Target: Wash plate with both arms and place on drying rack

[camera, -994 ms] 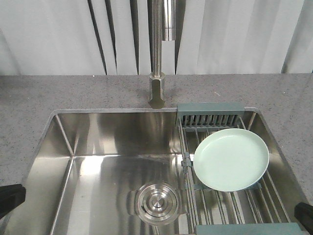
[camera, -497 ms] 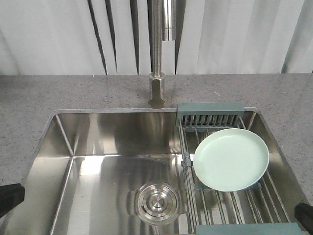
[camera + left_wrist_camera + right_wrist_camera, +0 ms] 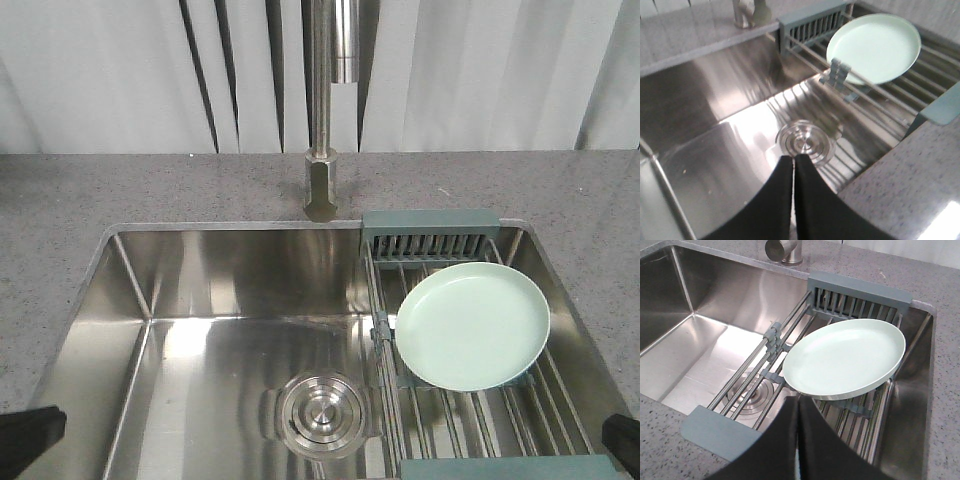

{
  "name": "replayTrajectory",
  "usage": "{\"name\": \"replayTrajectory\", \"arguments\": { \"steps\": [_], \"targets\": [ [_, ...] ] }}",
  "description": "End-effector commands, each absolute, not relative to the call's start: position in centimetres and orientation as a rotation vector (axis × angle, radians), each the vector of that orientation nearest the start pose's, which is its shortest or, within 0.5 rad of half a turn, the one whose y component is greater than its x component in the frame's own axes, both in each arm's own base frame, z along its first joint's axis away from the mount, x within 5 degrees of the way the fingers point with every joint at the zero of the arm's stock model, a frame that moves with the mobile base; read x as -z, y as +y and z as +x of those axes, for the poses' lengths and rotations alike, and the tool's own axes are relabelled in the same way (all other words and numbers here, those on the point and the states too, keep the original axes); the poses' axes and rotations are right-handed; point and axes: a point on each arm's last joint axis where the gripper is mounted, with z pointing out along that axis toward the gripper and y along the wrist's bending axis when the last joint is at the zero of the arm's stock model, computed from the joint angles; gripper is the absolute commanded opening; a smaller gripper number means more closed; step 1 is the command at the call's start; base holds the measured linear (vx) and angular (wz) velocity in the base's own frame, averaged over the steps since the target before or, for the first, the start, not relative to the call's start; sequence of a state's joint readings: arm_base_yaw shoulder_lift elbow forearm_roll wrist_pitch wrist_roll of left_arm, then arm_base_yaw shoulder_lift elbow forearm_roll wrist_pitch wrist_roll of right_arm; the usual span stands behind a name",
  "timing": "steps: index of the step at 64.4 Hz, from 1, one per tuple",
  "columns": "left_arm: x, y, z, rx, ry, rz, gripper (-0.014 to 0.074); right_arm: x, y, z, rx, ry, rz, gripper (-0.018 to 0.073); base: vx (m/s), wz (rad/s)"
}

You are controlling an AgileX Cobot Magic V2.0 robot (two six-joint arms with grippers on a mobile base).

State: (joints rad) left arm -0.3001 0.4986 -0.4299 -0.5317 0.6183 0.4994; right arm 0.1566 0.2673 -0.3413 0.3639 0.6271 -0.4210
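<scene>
Plate (image 3: 473,326) is lying face-up on drying rack (image 3: 430,243) at sink's (image 3: 200,300) right side, w/ nothing touching it. Left end effector (image 3: 793,165) & right end effector (image 3: 797,407) are both sitting pinched closed, empty, hanging near. Task is looking approx. complete; only arm retraction seems to be remaining.

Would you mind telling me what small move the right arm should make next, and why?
Probably keep the right gripper shut and clear of the plate. The pale green plate lies untouched on the drying rack, nothing holds it, and the right fingers are closed near the sink's front right corner. The left gripper is also shut, hanging by the sink's left edge.
</scene>
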Motion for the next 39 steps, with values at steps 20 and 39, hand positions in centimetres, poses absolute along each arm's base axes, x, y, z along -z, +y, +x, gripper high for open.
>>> {"name": "replayTrajectory", "arguments": {
  "steps": [20, 39],
  "targets": [
    [-18.0, -3.0, 7.7, 0.393, 1.985, 0.143, -0.0006, -27.3, 2.8, 6.2, -0.221, 1.889, -0.378, -0.0006, 0.00, 0.00],
    [-17.5, -2.1, 6.6, 0.212, 1.810, 0.283, -0.0006, -27.3, 2.8, 6.2, -0.221, 1.889, -0.378, -0.0006, 0.00, 0.00]
  ]
}}
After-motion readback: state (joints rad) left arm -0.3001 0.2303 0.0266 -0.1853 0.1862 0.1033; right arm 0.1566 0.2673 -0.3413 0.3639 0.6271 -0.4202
